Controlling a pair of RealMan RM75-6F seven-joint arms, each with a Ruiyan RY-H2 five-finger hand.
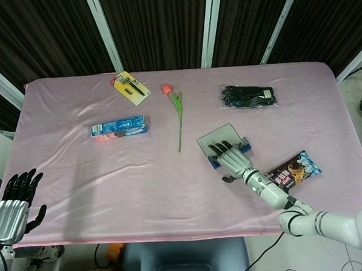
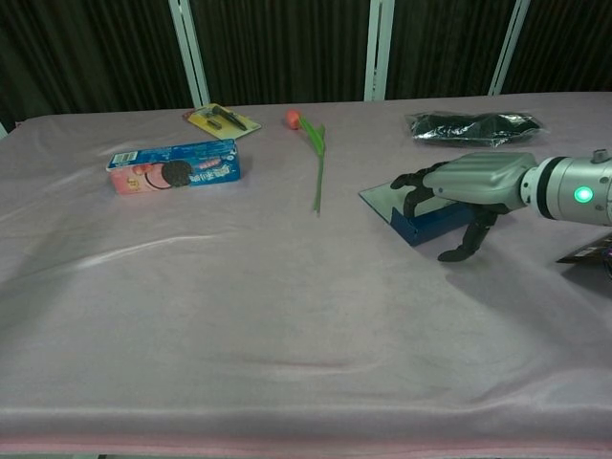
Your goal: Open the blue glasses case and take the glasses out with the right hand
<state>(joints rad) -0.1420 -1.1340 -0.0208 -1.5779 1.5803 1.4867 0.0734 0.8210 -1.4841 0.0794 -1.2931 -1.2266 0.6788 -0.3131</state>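
Observation:
The blue glasses case (image 1: pixel 246 147) (image 2: pixel 432 221) lies open right of the table's centre, its grey lid (image 1: pixel 221 135) (image 2: pixel 381 198) folded flat to the left. My right hand (image 1: pixel 233 159) (image 2: pixel 476 179) hovers over the case from the near right. Its fingers are apart and curve down into the case, while the thumb points down outside the near wall. The hand hides the inside of the case, and no glasses show. My left hand (image 1: pixel 14 202) hangs open off the table's near left corner, seen only in the head view.
A cookie box (image 1: pixel 118 126) (image 2: pixel 174 166) lies at the left. A tulip (image 1: pixel 178 108) (image 2: pixel 316 153) lies mid-table, a yellow pack (image 1: pixel 132 87) (image 2: pixel 222 119) to the left of its flower. A black bag (image 1: pixel 249 97) (image 2: pixel 475 126) sits far right. A snack packet (image 1: pixel 295 169) is under my right forearm.

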